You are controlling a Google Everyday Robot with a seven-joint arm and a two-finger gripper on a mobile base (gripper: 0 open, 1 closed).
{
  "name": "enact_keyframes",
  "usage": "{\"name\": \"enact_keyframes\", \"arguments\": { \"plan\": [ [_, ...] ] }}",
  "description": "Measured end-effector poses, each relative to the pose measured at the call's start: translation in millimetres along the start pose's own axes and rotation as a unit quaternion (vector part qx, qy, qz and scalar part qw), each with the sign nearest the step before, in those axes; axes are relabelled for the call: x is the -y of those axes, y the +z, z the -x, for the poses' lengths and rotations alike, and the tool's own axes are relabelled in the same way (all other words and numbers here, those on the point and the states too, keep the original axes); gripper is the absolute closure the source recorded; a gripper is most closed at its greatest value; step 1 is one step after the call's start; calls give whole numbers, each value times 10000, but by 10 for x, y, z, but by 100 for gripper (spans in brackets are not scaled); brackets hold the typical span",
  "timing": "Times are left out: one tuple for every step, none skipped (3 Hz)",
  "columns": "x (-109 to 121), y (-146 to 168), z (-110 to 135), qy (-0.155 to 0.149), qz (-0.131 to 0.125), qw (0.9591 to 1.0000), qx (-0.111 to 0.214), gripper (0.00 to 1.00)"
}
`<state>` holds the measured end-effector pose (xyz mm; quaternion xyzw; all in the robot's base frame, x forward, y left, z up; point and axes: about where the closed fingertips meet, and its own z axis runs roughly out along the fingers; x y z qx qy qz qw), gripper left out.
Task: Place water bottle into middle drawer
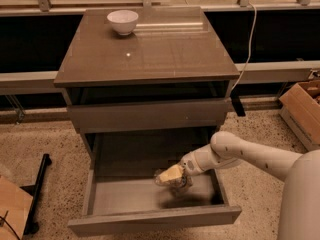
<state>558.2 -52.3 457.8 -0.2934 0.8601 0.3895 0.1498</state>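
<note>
The middle drawer (125,198) is pulled out wide below the cabinet, its pale grey floor showing. My gripper (181,176) reaches in from the right, low inside the drawer's right half. It is letting go of the water bottle (170,176), a small clear crinkly bottle with a yellowish label, which sits just above the drawer floor and casts a shadow under it. The white arm (250,156) crosses over the drawer's right wall.
A white bowl (122,21) stands at the back left of the cabinet top (150,54). The drawer above (147,114) shows only its flat front. A cardboard box (302,106) is on the floor at right, and a black stand (37,186) at left.
</note>
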Motion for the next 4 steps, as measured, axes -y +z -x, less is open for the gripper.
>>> {"name": "enact_keyframes", "arguments": {
  "plan": [
    [-11,22,-5,-1,19,10000,-12,36],
    [-21,44,-9,-3,37,10000,-24,13],
    [-31,63,-13,-4,53,10000,-35,0],
    [-31,63,-13,-4,53,10000,-35,0]
  ]
}}
